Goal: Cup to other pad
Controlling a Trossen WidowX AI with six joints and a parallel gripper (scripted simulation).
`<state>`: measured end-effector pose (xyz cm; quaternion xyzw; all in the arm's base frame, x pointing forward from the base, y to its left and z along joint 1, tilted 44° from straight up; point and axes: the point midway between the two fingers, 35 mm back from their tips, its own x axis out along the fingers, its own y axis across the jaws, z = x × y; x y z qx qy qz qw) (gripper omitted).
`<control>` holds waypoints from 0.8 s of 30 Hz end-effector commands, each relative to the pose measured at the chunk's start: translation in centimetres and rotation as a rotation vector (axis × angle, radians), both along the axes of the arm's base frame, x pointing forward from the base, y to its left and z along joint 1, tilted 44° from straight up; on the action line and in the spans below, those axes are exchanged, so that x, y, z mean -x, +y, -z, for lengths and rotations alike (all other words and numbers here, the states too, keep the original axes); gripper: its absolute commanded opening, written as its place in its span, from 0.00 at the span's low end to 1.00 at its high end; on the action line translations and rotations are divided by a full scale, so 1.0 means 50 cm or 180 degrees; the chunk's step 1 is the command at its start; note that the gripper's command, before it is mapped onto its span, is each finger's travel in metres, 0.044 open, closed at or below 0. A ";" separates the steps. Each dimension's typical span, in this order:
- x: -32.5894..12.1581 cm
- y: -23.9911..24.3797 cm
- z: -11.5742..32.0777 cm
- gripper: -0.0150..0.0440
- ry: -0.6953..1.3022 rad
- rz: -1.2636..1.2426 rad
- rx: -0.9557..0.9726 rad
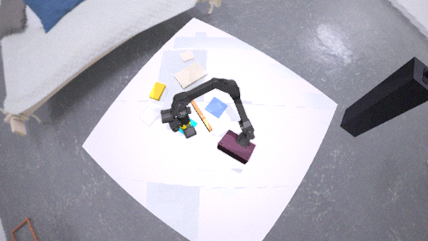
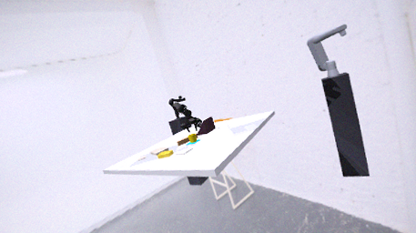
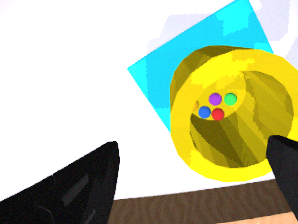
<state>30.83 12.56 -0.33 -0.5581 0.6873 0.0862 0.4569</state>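
Note:
The yellow cup (image 1: 184, 126) (image 2: 192, 137) (image 3: 240, 142) stands upright on the cyan pad (image 1: 193, 123) (image 2: 198, 142) (image 3: 165, 57). Several marbles, among them a purple one (image 3: 215, 99), a green one (image 3: 230, 99), a blue one (image 3: 204, 112) and a red one (image 3: 217, 114), lie inside at its bottom. My gripper (image 2: 191, 129) (image 3: 193, 148) is open and holds nothing. In the wrist view its left finger is clear of the cup and its right fingertip overlaps the rim; I cannot tell whether they touch. A blue pad (image 1: 216, 107) lies farther right in the top view, with nothing on it.
An orange-topped brown bar (image 1: 201, 115) (image 2: 183, 142) (image 3: 200, 199) lies between the pads. A dark purple block (image 1: 236, 145) (image 2: 206, 126) is by the arm's base. A yellow block (image 1: 157, 91) (image 2: 165, 154), a beige slab (image 1: 190, 75) and a small beige piece (image 1: 186, 56) lie beyond.

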 end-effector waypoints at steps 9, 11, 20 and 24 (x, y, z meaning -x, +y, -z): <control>-0.001 0.033 -0.033 1.00 -0.0007 -0.0001 -0.0009; -0.001 0.042 -0.042 1.00 -0.0008 0.0001 -0.0011; 0.001 0.078 -0.082 1.00 -0.0015 0.0006 -0.0017; 0.003 0.087 -0.094 1.00 -0.0017 0.0008 -0.0018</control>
